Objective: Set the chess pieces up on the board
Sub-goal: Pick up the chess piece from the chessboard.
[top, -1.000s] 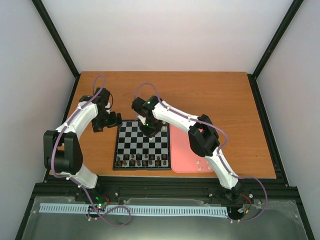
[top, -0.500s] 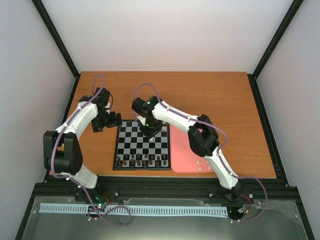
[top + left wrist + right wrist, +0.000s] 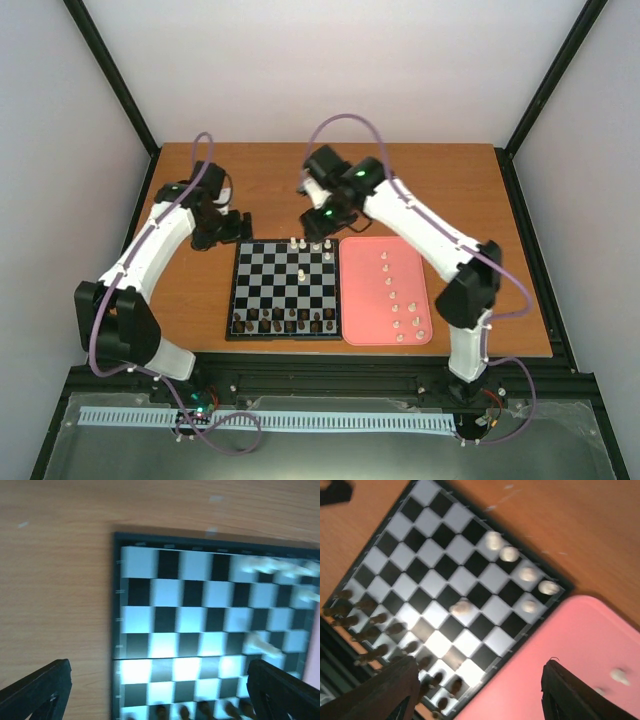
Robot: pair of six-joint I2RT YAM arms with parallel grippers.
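The board lies in the middle of the table. Several white chess pieces stand along its far right rows, and one white piece stands alone nearer the centre. Dark pieces fill the near rows. My right gripper hovers above the board's far right corner; in its wrist view the right gripper is open and empty, over the board edge and pink tray. My left gripper hangs at the board's far left corner; seen from its wrist, the left gripper is open and empty.
The pink tray lies right of the board and holds several more white pieces. Bare wooden table extends beyond the board and to both sides. Black frame posts stand at the table's far corners.
My right gripper has opened and risen from the board's middle toward its far right corner, leaving a white piece standing there. The left gripper has shifted slightly right.
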